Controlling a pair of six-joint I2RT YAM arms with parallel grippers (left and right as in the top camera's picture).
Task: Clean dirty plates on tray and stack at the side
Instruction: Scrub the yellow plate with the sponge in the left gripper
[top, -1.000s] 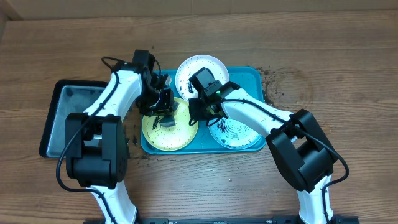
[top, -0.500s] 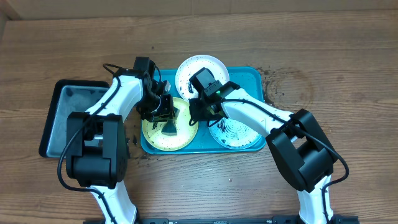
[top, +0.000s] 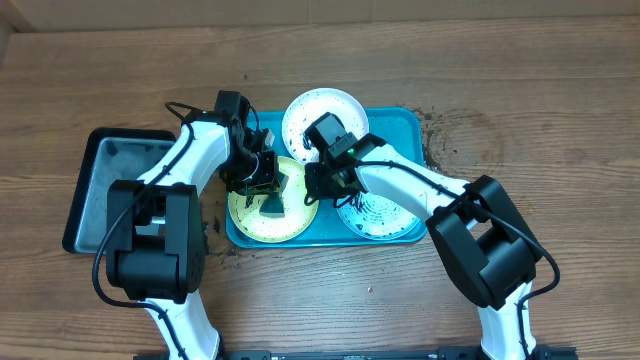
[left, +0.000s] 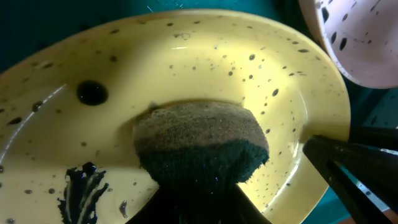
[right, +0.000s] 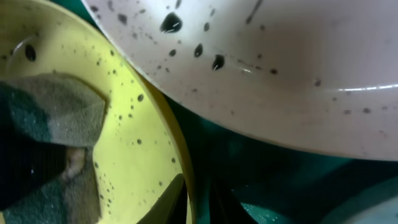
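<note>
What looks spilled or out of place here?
Black grime is scattered on the table off the tray's far right corner and beside its left edge. The white plate overhangs the tray's far rim.

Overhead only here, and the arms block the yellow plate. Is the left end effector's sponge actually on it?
Observer: Yes. The left wrist view shows the sponge pressed flat on the yellow plate.
Operator: Clean yet?
Observer: No. There are specks all over, plus a black blob and a smear beside the sponge.
Operator: Right end effector?
Observer: The right wrist view shows the yellow plate's rim between its fingers, seemingly pinched. The white plate overhangs that rim.
</note>
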